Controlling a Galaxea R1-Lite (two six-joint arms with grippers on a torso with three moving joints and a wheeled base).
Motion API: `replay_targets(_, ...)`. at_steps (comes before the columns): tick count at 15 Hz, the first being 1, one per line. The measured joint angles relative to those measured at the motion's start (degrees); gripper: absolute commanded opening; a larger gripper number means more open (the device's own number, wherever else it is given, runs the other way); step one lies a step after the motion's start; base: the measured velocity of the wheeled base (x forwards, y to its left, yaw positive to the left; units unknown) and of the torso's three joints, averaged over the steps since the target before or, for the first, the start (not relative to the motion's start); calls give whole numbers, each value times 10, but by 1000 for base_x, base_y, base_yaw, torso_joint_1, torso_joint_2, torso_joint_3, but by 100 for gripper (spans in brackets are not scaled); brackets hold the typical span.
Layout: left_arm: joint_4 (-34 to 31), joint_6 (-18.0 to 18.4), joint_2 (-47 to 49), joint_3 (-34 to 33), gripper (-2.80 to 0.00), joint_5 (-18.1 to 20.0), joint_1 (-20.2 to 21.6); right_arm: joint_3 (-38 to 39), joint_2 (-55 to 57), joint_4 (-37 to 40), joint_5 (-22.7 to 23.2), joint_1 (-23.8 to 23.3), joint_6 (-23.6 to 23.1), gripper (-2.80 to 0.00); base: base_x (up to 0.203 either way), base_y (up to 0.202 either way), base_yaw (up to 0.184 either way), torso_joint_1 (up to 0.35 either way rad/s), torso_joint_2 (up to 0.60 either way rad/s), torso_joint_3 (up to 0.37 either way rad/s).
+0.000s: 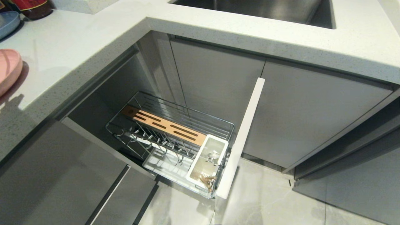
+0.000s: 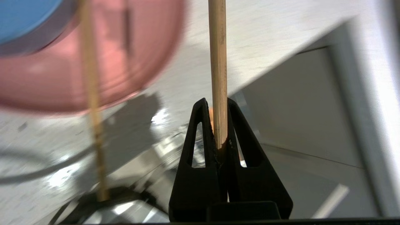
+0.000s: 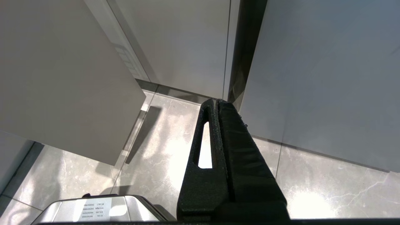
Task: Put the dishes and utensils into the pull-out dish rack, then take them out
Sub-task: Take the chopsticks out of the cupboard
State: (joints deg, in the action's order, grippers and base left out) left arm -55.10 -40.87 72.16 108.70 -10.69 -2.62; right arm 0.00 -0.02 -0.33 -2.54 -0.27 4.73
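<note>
1. Our left gripper (image 2: 218, 137) is clamped on one wooden chopstick (image 2: 217, 62), pinched near its end so most of the stick juts out past the fingertips.
2. A second, blurred stick (image 2: 90, 93) stands to one side in the left wrist view; we cannot tell whether it is held.
3. The pink plate (image 1: 7, 70) sits on the counter (image 1: 78, 47) at our left, with the blue bowl (image 1: 7, 23) further back.
4. The dish rack (image 1: 175, 140) is pulled out below, and its white utensil box (image 1: 207, 161) holds a spoon (image 1: 213, 155) and something wooden.
5. We judge the chopstick light, stiff and smooth; held near its end it may pivot, so a grip nearer mid-length would be steadier.
6. Our right gripper (image 3: 217, 103) hangs with its fingers together, holding nothing, over the floor (image 3: 175, 156).
</note>
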Motion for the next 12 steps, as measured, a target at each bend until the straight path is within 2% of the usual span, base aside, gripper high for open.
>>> replay_targets(3, -53, -36, 17, -13, -280, -13, 16, 0, 0, 0, 0, 0, 0, -280, 0, 0, 0, 0, 0, 0)
replay_targets(7, -53, -50, 25, -24, -280, -7, 52, 0, 0, 0, 0, 0, 0, -280, 0, 0, 0, 0, 0, 0)
replay_targets(12, -56, -69, 27, -33, -280, 6, 63, 0, 0, 0, 0, 0, 0, -280, 0, 0, 0, 0, 0, 0)
